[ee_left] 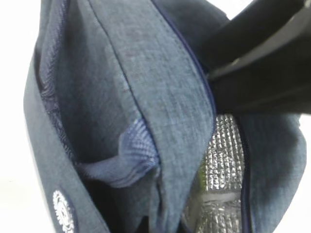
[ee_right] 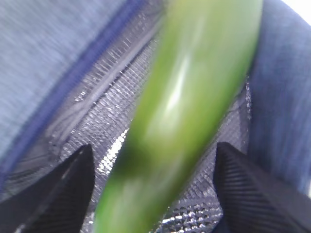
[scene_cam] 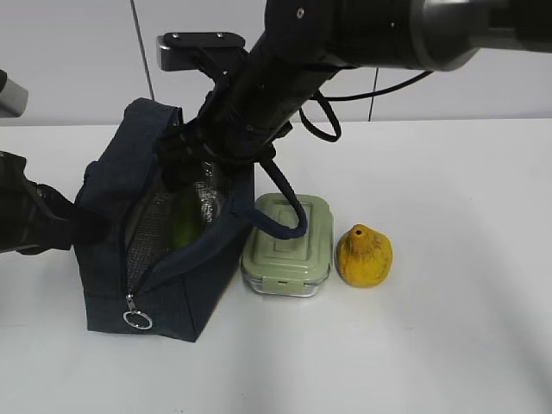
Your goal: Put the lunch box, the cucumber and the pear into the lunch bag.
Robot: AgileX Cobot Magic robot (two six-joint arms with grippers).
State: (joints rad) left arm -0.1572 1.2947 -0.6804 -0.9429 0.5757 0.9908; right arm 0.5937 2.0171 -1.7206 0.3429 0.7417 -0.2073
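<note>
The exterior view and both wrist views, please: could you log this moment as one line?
dark green cucumber: inside navy fabric lunch bag | right gripper: open around it | sage-lidded lunch box, yellow pear: on table

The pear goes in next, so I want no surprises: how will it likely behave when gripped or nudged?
The pear stands upright on a broad squat base, so a light nudge probably slides it rather than tips it. Its rounded, tapering body may slip from jaws closing high; gripping its wide middle seems safer. Once knocked over, it would likely roll.

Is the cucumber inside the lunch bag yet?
Inside: the long dark green cucumber lies against the silver lining of the open navy fabric lunch bag.
</note>
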